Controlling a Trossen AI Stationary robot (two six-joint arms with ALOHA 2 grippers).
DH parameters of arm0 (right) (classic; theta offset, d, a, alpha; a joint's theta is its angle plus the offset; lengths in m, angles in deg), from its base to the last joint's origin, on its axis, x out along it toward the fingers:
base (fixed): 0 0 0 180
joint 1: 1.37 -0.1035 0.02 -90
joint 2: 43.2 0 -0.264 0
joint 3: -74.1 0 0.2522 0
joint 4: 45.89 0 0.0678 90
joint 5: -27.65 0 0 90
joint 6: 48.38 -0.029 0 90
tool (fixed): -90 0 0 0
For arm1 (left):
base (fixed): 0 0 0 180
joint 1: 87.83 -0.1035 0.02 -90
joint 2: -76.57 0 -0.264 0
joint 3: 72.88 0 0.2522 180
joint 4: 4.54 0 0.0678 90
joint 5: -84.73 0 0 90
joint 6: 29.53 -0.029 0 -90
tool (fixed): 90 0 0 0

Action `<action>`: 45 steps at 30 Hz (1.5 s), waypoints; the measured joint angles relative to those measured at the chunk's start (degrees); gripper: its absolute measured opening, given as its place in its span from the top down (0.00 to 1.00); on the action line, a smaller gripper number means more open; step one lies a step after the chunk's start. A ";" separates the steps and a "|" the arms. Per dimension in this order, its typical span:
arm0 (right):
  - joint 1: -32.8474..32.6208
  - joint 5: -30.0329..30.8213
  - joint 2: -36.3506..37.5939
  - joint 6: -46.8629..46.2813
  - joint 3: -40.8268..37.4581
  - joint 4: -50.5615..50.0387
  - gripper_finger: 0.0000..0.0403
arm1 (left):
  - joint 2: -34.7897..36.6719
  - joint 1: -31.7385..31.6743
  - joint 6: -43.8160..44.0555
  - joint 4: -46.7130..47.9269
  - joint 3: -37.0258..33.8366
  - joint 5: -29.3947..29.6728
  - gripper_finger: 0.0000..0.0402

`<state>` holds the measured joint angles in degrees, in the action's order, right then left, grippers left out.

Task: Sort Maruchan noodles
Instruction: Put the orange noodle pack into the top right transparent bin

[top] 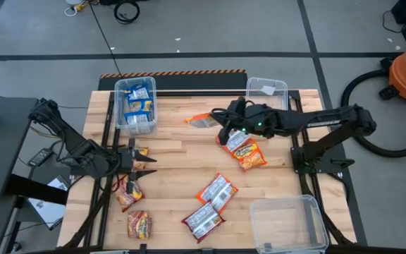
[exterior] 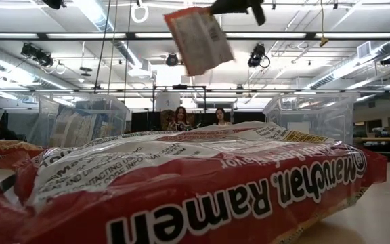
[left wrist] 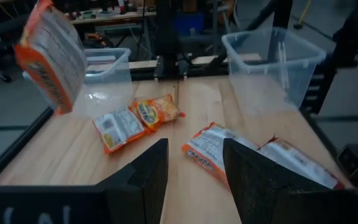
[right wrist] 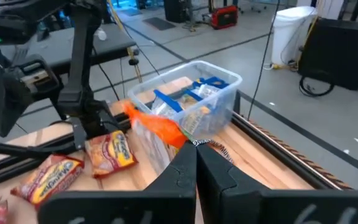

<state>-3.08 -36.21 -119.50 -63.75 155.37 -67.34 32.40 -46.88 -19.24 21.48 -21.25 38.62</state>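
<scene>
My right gripper (top: 220,118) hovers over the far middle of the table, shut on an orange noodle packet (top: 201,121), which shows high in the low view as a packet (exterior: 198,37) with its white back turned this way. Two orange packets (top: 245,149) lie on the wood just under that arm. One orange and one red packet (top: 211,203) lie flat in the near middle, and two more packets (top: 132,208) at the near left. My left gripper (top: 141,159) waits open at the left side, nothing between its fingers (left wrist: 143,180). My right gripper pinches the orange packet by its end seam (right wrist: 166,132) between the two shut fingers. The fingers come nearly level from the table's right, tipped slightly down. The packet hangs tilted below the fingertips (exterior: 239,8), lifted clear of the table.
A clear bin (top: 136,106) at the far left holds blue-and-yellow packets. A second clear bin (top: 266,90) stands at the far right and a third (top: 287,222) at the near right corner. People stand in the room beyond the table.
</scene>
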 joint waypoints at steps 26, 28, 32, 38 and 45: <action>18.99 0.80 15.34 0.52 0.00 -27.68 0.99 | -10.74 -20.90 -2.17 -10.55 -0.02 -2.27 0.60; 20.09 0.16 15.83 0.51 0.00 -27.39 0.99 | -12.41 -23.24 -3.69 -14.88 -0.02 -5.05 0.60; 20.65 -5.24 16.59 2.32 0.00 -24.75 1.00 | -16.69 -29.96 -10.65 -31.42 -0.02 -21.64 0.60; 19.21 -6.60 17.31 3.02 0.00 -24.46 1.00 | -19.80 -40.95 -17.16 -47.07 -0.02 -37.53 0.59; 19.37 -5.49 17.49 1.98 0.00 -26.88 0.99 | -19.47 -46.52 -14.00 -47.67 -0.02 -50.77 0.47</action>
<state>16.29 -41.71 -102.01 -61.76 155.37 -94.22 12.93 -93.40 -33.23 -26.18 -21.27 -12.15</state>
